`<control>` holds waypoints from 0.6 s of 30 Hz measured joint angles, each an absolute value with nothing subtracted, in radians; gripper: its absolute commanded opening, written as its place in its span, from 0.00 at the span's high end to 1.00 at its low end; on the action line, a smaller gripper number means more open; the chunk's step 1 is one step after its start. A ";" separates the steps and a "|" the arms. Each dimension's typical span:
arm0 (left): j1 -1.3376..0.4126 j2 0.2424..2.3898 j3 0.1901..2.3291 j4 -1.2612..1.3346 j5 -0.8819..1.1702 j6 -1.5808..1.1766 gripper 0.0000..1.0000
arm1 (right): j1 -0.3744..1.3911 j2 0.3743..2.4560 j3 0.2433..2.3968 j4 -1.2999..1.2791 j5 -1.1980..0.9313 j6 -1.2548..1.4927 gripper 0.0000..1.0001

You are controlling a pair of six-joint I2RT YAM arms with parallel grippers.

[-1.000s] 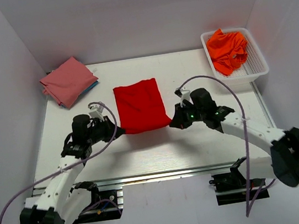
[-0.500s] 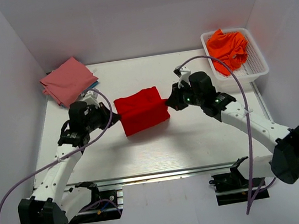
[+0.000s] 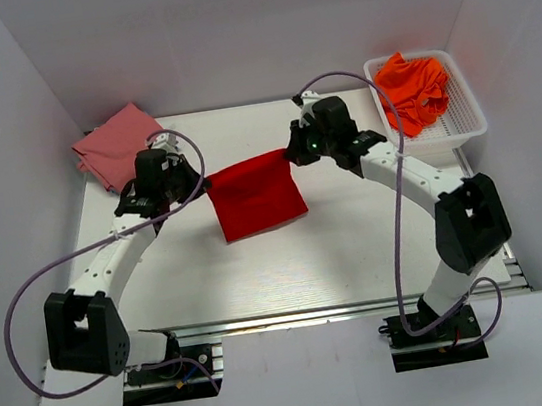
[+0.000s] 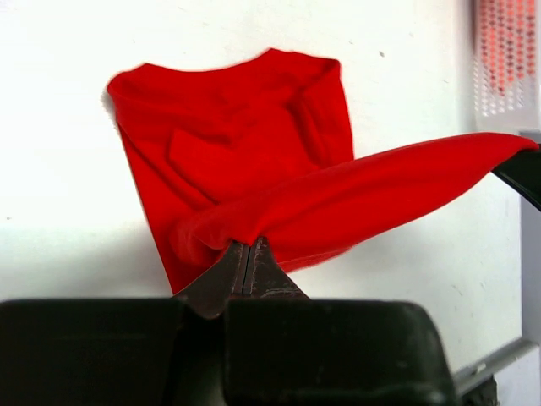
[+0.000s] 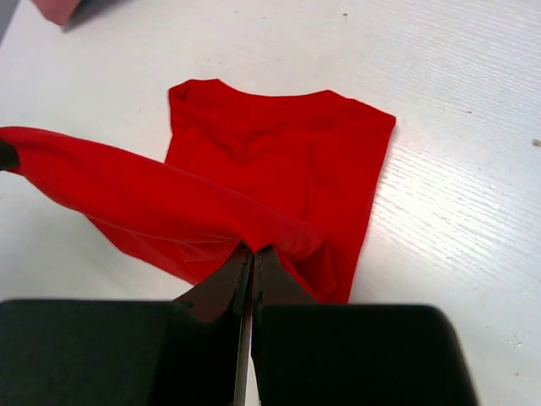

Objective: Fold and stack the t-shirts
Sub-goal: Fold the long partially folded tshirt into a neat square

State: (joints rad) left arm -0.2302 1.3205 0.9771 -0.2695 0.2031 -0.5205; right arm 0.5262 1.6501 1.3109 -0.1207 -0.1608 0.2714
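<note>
**A:** While the left hand [image 3: 201, 180] is pressed shut on one corner of the red shirt [image 3: 256, 203], is the same seen on the other side?

**B:** It is. The right hand [image 3: 290, 153] is pinched on the opposite corner, and the edge between the two is held stretched and raised off the counter [image 3: 289, 261].

**A:** Why is it held so?

**B:** A fold is judged to be in hand. The edge is pulled level so that it can be laid square over the rest of the cloth, which lies flat on the counter below.

**A:** Where is the shirt placed?

**B:** At the middle of the counter, between the arms, partly lifted and partly lying.

**A:** And farther out?

**B:** A pink shirt [image 3: 113, 144] is seen folded at the far left corner, probably where the stack is meant to grow. Orange shirts [image 3: 414, 87] are heaped unfolded in the basket [image 3: 472, 122] at the far right, so much of the task is judged undone.
</note>
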 measured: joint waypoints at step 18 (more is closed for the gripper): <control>-0.188 1.746 1.193 -0.235 0.139 -0.496 1.00 | 0.450 2.160 1.714 -0.183 -0.273 0.263 1.00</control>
State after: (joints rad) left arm -0.1883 1.7458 1.1927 -0.2352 0.1394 -0.4961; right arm 0.4496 2.1605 1.7142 -0.1825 -0.2733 0.2626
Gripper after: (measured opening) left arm 0.035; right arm 0.010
